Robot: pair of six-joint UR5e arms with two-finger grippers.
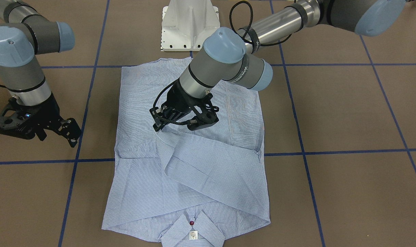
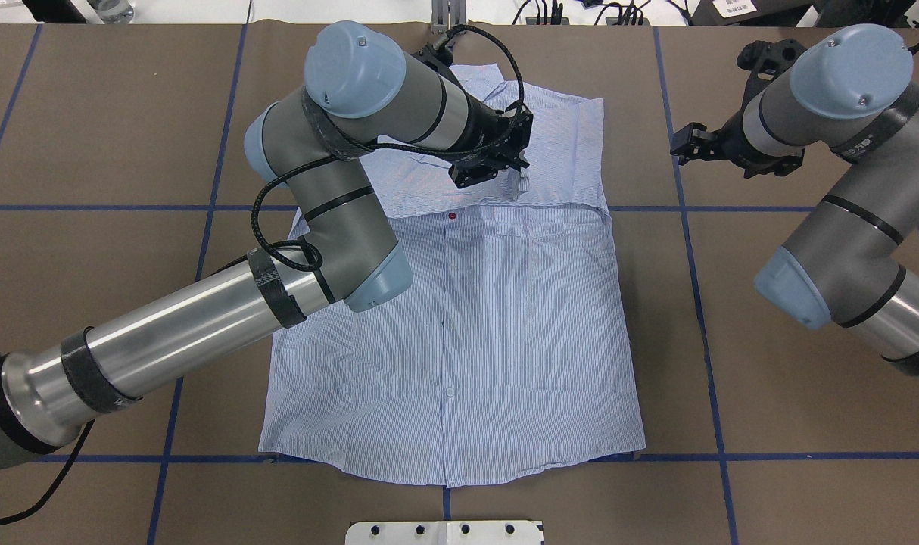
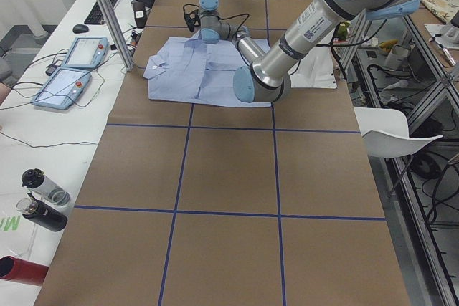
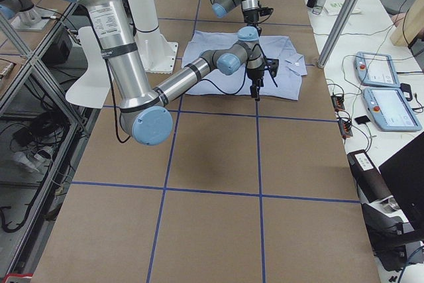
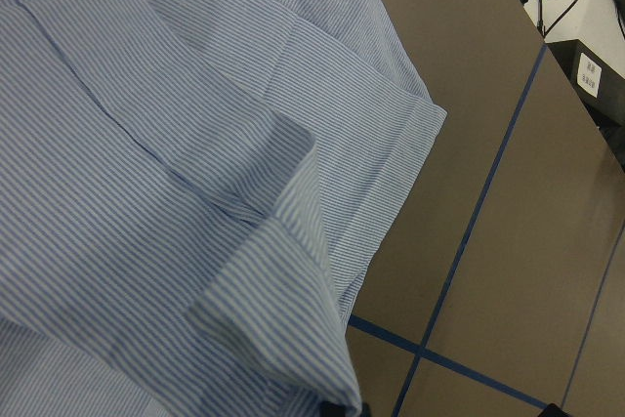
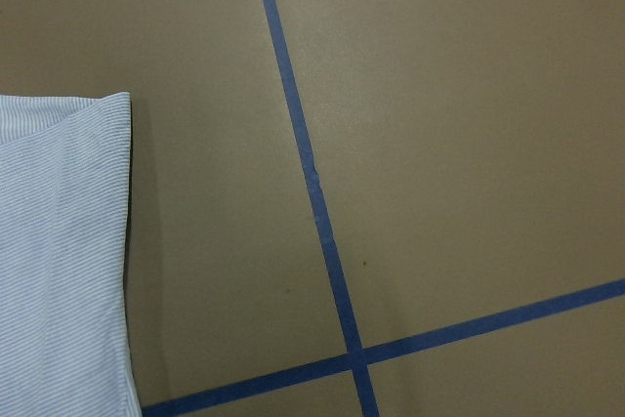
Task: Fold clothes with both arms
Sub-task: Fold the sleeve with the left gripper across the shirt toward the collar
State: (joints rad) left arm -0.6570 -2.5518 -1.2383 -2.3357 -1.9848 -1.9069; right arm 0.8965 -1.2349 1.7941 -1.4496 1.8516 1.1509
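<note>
The light blue striped shirt [image 1: 194,178] lies flat on the brown table, front up, with its collar [image 1: 192,230] at the edge away from the robot. A sleeve is folded across its chest. My left gripper [image 1: 159,127] hangs over the middle of the shirt [image 2: 505,341] and is shut on the sleeve cuff [image 2: 521,180]. The left wrist view shows that cuff [image 5: 283,271] lifted and creased above the shirt body. Off the shirt's side, my right gripper [image 1: 74,135] is open over bare table [image 2: 732,250]. Only the shirt's edge [image 6: 59,241] shows in the right wrist view.
The white pedestal base [image 1: 189,27] stands at the robot's edge of the table. Blue tape lines [image 6: 312,183] mark a grid on the table. Teach pendants [image 3: 75,51] and bottles [image 3: 43,198] lie on a white side bench.
</note>
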